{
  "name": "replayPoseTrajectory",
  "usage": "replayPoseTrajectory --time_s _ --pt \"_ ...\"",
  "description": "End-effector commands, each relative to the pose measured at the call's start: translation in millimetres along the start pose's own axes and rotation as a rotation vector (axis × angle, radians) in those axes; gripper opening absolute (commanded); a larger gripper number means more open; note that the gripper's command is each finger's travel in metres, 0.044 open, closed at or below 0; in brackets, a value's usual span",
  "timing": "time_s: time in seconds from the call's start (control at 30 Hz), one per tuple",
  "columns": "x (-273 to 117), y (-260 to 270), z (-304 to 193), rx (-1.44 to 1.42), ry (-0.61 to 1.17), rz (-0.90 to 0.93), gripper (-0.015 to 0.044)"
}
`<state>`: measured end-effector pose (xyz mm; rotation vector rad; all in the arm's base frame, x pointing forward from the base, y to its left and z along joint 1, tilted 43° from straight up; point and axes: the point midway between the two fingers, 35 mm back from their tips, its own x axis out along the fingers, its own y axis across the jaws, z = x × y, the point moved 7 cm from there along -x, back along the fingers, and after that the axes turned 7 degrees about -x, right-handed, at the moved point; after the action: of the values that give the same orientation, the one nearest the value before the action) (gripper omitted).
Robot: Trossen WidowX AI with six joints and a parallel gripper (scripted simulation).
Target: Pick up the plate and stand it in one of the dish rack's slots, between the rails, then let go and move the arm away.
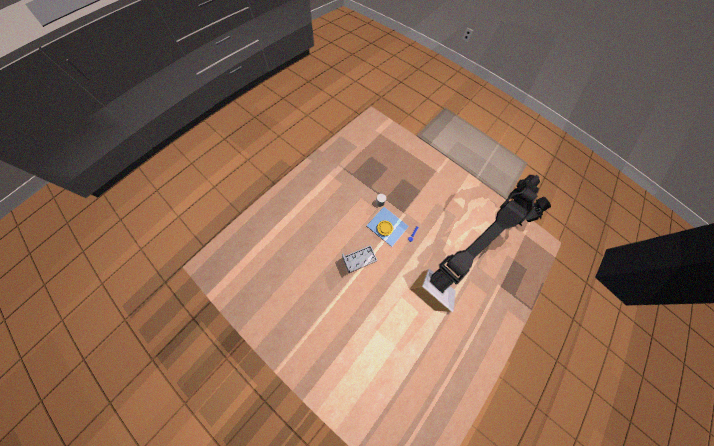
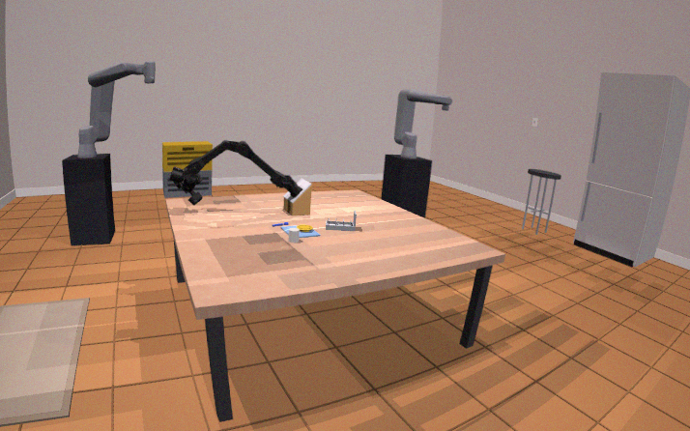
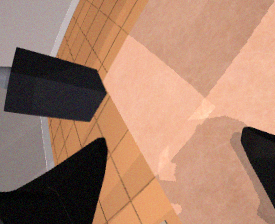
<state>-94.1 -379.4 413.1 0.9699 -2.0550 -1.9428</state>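
Note:
The yellow plate point(image 1: 384, 227) point(image 2: 304, 228) lies flat on a blue cloth point(image 1: 398, 228) point(image 2: 310, 234) on the table. The grey dish rack point(image 1: 359, 259) point(image 2: 340, 225) stands a short way from the plate, with small posts and a taller wall at one end. No plate is seen in it. My gripper point(image 3: 175, 140) is open with nothing between its fingers. It is raised at the table's edge, well away from the plate and rack. Its fingertips are too small to make out in the top and exterior views, and the wrist view shows neither plate nor rack.
A white cup point(image 1: 381, 199) point(image 2: 294, 235) stands beside the cloth, and a blue spoon-like utensil point(image 1: 413, 233) point(image 2: 280, 224) lies on its other side. My arm's base block point(image 1: 428, 293) point(image 2: 299, 206) stands on the table. A black pedestal point(image 1: 664, 265) point(image 3: 53, 85) stands off the table.

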Motion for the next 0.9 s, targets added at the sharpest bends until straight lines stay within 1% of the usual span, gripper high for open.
replayPoseTrajectory --time_s 0.0,0.87 --pt "-7.1 -12.0 -10.3 -0.075 0.041 -0.021 0.04" --pt "-88.5 -76.4 -70.3 -0.586 0.376 -0.048 0.04"
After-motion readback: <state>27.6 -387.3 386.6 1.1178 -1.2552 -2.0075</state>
